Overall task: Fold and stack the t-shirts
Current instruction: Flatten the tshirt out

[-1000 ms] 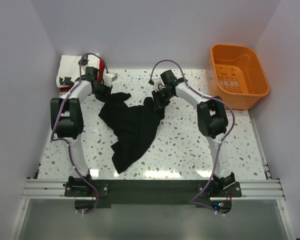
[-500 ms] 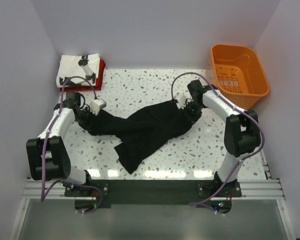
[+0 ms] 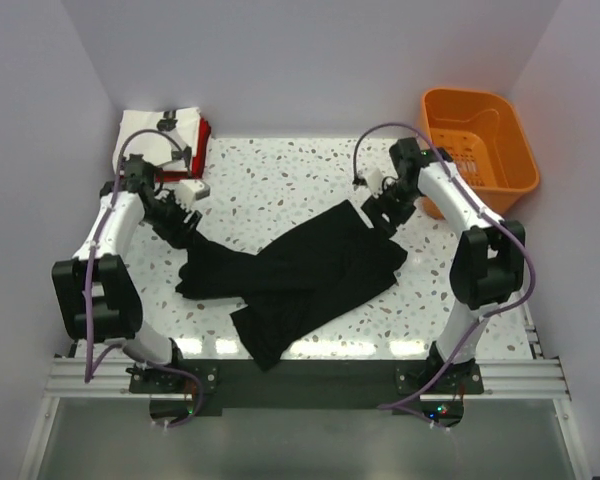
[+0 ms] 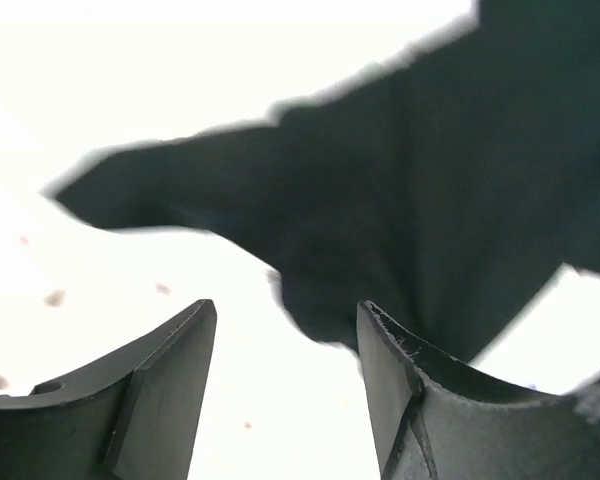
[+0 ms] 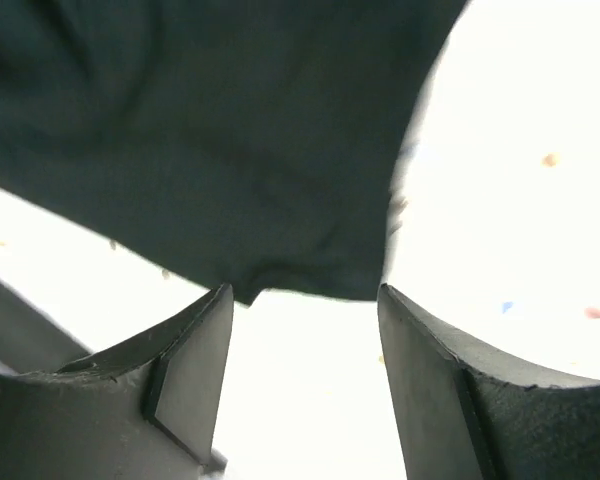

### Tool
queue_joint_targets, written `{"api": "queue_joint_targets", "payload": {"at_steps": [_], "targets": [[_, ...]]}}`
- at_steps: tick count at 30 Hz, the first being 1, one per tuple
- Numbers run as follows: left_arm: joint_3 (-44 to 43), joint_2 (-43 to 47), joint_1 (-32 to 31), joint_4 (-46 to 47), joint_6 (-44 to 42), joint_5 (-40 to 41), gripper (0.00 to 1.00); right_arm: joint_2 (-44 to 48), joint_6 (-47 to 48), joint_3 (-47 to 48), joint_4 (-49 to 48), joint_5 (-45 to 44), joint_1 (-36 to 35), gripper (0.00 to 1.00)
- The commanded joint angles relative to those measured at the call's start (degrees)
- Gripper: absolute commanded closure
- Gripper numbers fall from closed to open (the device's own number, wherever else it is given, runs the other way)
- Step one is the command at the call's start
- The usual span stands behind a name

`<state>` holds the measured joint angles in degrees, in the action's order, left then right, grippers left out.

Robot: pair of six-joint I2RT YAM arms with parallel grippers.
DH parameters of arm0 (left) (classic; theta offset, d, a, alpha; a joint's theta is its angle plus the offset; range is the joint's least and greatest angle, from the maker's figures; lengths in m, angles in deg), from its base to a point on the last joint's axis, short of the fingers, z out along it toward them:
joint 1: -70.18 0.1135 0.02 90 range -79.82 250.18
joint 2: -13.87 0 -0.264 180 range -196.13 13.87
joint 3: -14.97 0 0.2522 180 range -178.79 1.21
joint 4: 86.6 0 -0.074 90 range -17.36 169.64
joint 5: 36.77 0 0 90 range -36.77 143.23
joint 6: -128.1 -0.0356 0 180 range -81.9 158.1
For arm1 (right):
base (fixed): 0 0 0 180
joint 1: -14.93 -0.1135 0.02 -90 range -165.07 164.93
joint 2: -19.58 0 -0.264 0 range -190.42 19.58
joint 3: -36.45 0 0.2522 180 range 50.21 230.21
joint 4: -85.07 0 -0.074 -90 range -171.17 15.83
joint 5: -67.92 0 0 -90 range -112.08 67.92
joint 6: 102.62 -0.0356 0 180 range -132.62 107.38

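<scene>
Black t-shirt (image 3: 300, 270) is down on the speckled table (image 3: 280, 175), spread out and rumpled. In the overhead view it sits below and to the left of the orange basket (image 3: 477, 150), clear of it. One long lobe of cloth trails toward the table's near edge, away from the basket.

At the shirt's corner closest to the basket sits the right gripper (image 3: 385, 215), jaws apart. Its wrist view shows the black hem just past the fingertips, with nothing pinched between them.

At the shirt's end farthest from the basket is the left gripper (image 3: 187, 228), fingers spread too, with bare table between them and dark cloth beyond.

Straight across from the basket, in the opposite far corner, the white t-shirt (image 3: 145, 132) with black print lies folded on the red t-shirt (image 3: 202, 140), only red edges showing.
</scene>
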<state>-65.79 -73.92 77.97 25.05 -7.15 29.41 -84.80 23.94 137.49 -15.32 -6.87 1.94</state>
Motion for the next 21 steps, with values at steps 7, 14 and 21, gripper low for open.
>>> {"api": "queue_joint_targets", "payload": {"at_steps": [7, 14, 21], "targets": [[-17.1, -16.3, 2.7, 2.8, 14.0, -1.9, 0.31, -19.5, -9.3, 29.1, -8.5, 3.8, -1.9, 0.38], [-18.4, -17.2, 3.9, 1.4, 16.9, -2.4, 0.20, -29.3, -2.6, 34.9, -15.6, -1.6, -6.0, 0.30], [-17.9, -18.2, 5.2, 2.5, 20.5, 1.0, 0.12, -31.5, 5.4, 30.8, -17.4, -3.3, -7.0, 0.26]]}}
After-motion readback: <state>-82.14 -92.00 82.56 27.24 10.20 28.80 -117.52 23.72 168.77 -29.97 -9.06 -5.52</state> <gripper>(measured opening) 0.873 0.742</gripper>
